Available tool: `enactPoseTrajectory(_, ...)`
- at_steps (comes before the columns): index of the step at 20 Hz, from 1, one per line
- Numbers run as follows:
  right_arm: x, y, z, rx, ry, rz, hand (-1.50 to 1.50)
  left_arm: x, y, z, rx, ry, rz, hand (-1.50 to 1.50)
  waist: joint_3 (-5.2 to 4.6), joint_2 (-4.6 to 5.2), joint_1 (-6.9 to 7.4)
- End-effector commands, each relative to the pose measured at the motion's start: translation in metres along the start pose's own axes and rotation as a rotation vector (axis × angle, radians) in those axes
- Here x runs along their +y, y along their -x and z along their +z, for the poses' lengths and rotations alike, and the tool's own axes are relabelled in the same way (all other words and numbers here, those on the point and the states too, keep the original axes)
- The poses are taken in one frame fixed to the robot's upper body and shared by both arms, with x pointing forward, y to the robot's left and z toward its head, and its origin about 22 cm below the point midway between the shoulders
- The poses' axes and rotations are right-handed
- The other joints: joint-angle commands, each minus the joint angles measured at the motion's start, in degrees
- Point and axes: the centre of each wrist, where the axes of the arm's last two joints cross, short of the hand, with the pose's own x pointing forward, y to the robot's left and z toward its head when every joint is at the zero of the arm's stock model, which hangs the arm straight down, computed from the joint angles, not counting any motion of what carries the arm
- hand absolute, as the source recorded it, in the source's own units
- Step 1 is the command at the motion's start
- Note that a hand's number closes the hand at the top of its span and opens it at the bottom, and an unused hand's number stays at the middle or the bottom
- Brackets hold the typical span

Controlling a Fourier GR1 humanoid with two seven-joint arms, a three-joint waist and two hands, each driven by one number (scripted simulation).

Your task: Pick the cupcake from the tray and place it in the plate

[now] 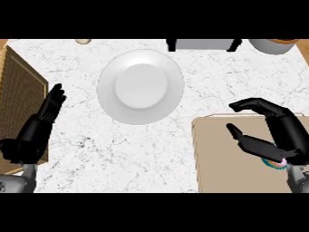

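The white plate (141,86) lies on the marble counter, at the middle towards the back. A tan tray (217,154) sits at the front right. Only a pink and teal sliver of the cupcake (274,163) shows on the tray, tucked under the heel of my right hand (284,140). That hand hovers over the tray with its fingers (258,105) bent forward and its thumb (245,138) spread apart from them; nothing lies between them. My left hand (33,131) rests open at the left edge, fingers straight and pointing away.
A wooden crate (9,86) stands along the counter's left side, beside my left hand. At the back edge are a grey appliance (204,44), a round pot (274,45) and a small beige item (83,41).
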Motion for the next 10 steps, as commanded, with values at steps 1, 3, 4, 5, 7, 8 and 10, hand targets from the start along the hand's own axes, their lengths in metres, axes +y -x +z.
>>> enactPoseTrajectory(1, 0.013, 0.022, 0.021, -0.026, 0.044, -0.025, -1.5, -0.003, 0.041, 0.014, 0.141, -0.046, 0.033, 0.0, 0.15, 0.66, -0.82)
enactPoseTrajectory(3, 0.029, 0.027, 0.054, -0.091, 0.026, -0.017, -1.5, 0.006, 0.036, 0.012, 0.132, -0.039, 0.047, 0.0, 0.17, 0.5, -0.95)
enactPoseTrajectory(4, 0.012, 0.024, 0.062, -0.106, 0.026, -0.011, -1.5, 0.005, 0.051, 0.033, 0.148, -0.034, 0.057, 0.0, 0.16, 0.45, -0.92)
enactPoseTrajectory(5, 0.021, 0.034, 0.079, -0.101, 0.013, 0.005, -1.5, 0.001, 0.051, 0.027, 0.144, -0.037, 0.061, 0.0, 0.16, 0.47, -1.05)
enactPoseTrajectory(7, 0.003, 0.029, 0.096, -0.122, 0.027, 0.063, -1.5, 0.017, 0.045, 0.021, 0.146, -0.052, 0.055, 0.0, 0.16, 0.4, -1.13)
enactPoseTrajectory(8, -0.004, 0.025, 0.082, -0.13, 0.05, 0.136, -1.5, 0.017, 0.05, 0.009, 0.152, -0.044, 0.05, 0.0, 0.13, 0.51, -1.16)
enactPoseTrajectory(10, -0.013, 0.001, 0.105, -0.121, 0.096, 0.157, -1.5, -0.003, 0.047, 0.008, 0.145, -0.044, 0.047, 0.0, 0.11, 0.36, -1.66)
